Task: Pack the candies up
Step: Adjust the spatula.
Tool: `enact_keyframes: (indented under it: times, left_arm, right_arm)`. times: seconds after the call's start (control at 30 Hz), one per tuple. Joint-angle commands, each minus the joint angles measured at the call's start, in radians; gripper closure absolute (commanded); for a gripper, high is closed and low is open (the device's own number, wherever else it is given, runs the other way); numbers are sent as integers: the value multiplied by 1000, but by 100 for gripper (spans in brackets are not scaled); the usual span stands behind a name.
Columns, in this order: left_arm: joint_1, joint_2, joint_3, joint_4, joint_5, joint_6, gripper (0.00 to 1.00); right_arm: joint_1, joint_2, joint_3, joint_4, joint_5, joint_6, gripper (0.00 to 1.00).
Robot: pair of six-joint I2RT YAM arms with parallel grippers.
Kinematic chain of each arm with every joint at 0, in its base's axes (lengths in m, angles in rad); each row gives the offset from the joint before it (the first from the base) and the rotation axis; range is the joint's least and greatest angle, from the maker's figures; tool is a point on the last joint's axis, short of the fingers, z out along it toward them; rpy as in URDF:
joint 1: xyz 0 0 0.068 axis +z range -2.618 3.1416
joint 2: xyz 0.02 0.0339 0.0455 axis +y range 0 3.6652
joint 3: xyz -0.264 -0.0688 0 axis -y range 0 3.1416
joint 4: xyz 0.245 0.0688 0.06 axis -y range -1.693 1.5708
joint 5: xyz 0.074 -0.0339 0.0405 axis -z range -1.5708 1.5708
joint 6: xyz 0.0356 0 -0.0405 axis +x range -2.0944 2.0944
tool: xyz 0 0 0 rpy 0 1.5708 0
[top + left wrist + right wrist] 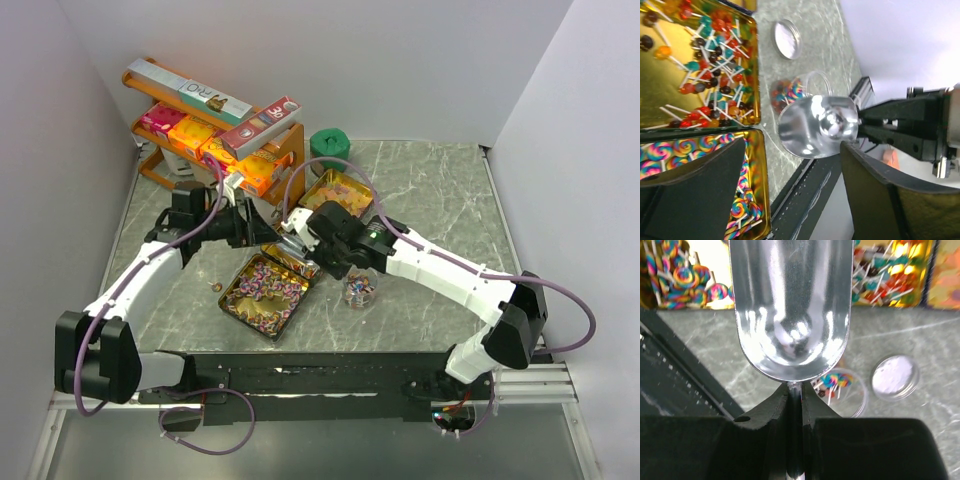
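R gripper (795, 402) clamped on scoop (790, 305) handle, scoop bowl close to clear cup (847, 395), lower centre of wrist view. L gripper (792, 145) spread wide, holding nothing. Candies (265, 290): swirl pops fill gold tin (238, 276) mid-frame in top view, red/teal ones in 2nd tin (660, 100), few in cup. Lid (895, 377) beside cup, lower right.

Both arms (135, 285) wear white shells over black joints. A purple cable (594, 322) trails each; the fingers (700, 195) are black.
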State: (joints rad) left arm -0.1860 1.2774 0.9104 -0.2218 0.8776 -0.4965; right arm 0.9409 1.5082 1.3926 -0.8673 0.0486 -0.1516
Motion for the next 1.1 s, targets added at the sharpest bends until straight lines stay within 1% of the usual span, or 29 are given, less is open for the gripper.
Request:
enact_keyframes:
  times: [0.0,0.07,0.1,0.17,0.2,0.27,0.37,0.47,0.6,0.63,0.73,0.83,0.93,0.97,1.07]
  left_arm:
    - [-26,-26,-18,62,69,30,23]
    - [-41,-10,-18,44,44,41,28]
    - [-46,2,-16,36,32,52,33]
    - [-55,16,-16,15,3,64,37]
    - [-58,26,-16,9,-9,70,41]
    - [-63,39,-21,1,-35,75,45]
    - [-63,65,-21,-5,-75,73,55]
    - [-63,86,-24,9,-88,64,61]
    - [-63,112,-19,16,-91,56,66]
    - [-64,115,-18,16,-94,56,66]
    - [-63,128,-11,21,-85,55,67]
    - [-66,137,-10,36,-56,49,64]
    - [-69,140,-8,55,-32,41,55]
    - [-69,140,-7,61,-5,38,51]
    - [-73,140,-5,84,69,41,42]
  right_arm:
    - [9,-9,66,89,53,-32,100]
    - [9,-22,68,120,53,-28,100]
    - [9,-26,69,129,53,-22,100]
    - [9,-40,71,145,62,-11,100]
    - [9,-45,71,148,68,-5,100]
    - [9,-68,72,162,77,0,100]
    - [7,-114,59,197,80,7,100]
    - [-2,-158,43,226,71,23,100]
    - [-33,-190,36,237,-41,63,100]
    - [-42,-201,33,240,-42,67,100]
    - [-51,-216,19,257,-118,80,100]
    - [-57,-212,17,257,-151,81,100]
    - [-57,-210,14,275,-173,78,100]
    - [-57,-212,11,284,-180,75,100]
    - [-57,-212,-6,309,-193,66,100]
